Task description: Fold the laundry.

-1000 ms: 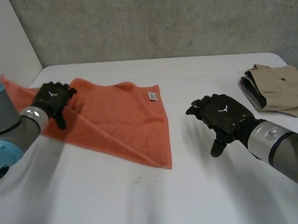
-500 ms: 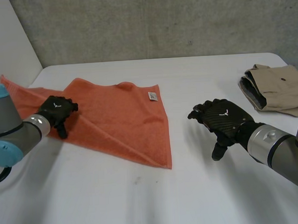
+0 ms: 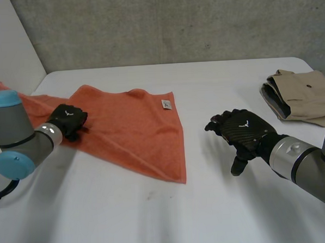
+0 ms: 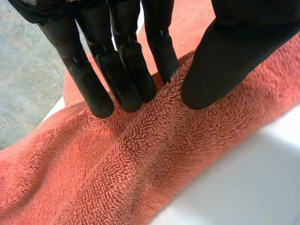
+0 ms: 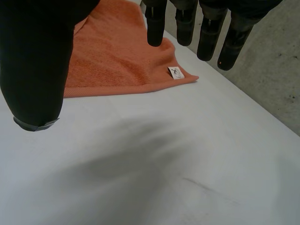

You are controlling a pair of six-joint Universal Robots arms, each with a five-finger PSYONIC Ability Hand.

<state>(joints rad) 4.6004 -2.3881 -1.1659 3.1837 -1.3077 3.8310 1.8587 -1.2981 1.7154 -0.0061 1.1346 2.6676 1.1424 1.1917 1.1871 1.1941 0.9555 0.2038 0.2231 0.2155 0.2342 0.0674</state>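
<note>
Orange towel (image 3: 135, 123) on white table (image 3: 157, 220): left hand (image 3: 69, 118) pinches it, right hand (image 3: 242, 129) hovers splayed.

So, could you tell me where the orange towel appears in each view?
Head view: towel on the left half of the table, left hand on it.
Left wrist view: towel fold pinched between that hand's fingers and thumb.
Right wrist view: towel beyond fingertips of the right hand.
Shared landmark, head and right wrist: its white label.

White table (image 3: 173, 219) — grey concrete wall (image 3: 174, 25) behind, white panel (image 3: 6, 48) beside.
</note>
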